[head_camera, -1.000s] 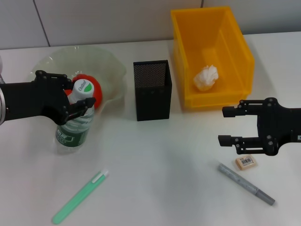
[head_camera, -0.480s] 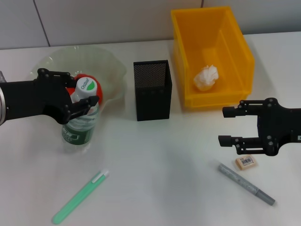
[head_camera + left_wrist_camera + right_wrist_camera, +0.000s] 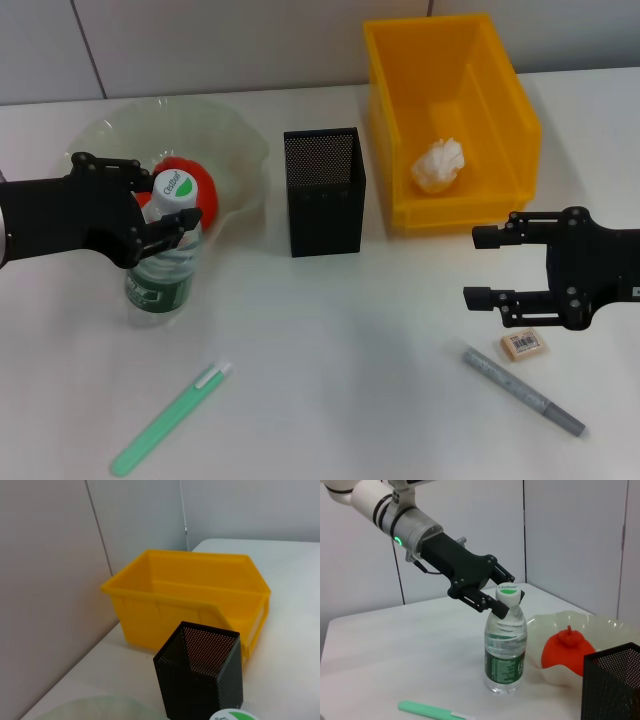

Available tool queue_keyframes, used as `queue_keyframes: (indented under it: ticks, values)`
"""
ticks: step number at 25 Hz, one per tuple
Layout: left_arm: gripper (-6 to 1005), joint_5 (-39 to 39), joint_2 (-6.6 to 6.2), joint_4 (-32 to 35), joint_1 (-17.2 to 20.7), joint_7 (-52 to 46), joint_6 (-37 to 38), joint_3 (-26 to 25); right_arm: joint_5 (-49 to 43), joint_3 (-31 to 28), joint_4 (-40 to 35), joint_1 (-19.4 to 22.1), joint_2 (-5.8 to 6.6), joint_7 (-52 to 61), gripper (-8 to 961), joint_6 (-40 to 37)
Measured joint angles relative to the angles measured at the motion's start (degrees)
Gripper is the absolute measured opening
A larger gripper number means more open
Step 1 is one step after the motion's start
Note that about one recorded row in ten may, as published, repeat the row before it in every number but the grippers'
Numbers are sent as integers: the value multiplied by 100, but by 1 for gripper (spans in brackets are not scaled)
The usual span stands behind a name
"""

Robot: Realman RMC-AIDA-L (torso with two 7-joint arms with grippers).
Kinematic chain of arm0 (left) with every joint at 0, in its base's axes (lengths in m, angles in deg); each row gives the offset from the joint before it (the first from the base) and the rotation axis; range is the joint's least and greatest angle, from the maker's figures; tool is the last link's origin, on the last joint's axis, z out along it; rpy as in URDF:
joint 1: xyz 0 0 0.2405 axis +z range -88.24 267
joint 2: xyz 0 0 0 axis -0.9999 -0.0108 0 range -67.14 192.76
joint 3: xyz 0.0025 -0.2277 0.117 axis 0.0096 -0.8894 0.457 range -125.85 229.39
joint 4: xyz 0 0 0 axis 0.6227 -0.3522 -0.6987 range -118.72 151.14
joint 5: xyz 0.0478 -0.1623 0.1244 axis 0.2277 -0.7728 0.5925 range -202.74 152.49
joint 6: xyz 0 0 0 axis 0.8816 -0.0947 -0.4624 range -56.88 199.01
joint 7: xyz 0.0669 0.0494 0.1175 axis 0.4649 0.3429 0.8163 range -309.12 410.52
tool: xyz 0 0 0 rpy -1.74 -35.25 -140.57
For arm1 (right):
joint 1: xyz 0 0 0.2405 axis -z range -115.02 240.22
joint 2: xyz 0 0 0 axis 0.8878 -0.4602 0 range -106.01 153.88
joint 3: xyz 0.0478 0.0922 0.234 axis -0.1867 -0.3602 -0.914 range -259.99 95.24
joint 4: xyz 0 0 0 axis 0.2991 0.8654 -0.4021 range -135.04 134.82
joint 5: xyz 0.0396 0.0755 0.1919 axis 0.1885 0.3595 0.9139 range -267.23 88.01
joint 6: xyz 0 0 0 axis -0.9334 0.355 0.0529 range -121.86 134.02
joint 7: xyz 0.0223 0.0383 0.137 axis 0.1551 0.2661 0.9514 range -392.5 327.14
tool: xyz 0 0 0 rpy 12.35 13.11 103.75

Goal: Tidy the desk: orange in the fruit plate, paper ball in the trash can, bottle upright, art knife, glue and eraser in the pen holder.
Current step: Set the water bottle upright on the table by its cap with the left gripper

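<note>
We have the left gripper (image 3: 160,215) clamped on the neck of the bottle (image 3: 165,255), just under its white and green cap, because that grip lets us stand it on its base; the right wrist view shows it upright on the desk (image 3: 330,340), so we judge this step nearly done and a release next. It stands at about seven o'clock from the fruit plate (image 3: 235,150), just beside the rim, and the orange (image 3: 190,175) already lies in that plate behind the cap. The paper ball (image 3: 438,165) sits in the yellow trash can (image 3: 500,90) at two o'clock from the pen holder (image 3: 323,190), which looks empty. Our right gripper (image 3: 490,265) hovers with its fingers wide apart near the eraser (image 3: 524,344), which lies at its five o'clock, apart from it. The grey art knife (image 3: 523,390) lies just beside the eraser, and the green glue (image 3: 168,418) lies at six o'clock from the bottle.
</note>
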Motion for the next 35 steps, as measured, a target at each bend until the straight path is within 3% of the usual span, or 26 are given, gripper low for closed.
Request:
queue_keyframes:
  ticks: [12, 35]
  values:
    - [441, -18, -1, -325, -48, 152, -35, -58, -7, 1, 3, -45, 0, 0, 695, 0]
    - [441, -185, 10, -230, -123, 211, -24, -161, -18, -9, -2, -65, 0, 4, 695, 18]
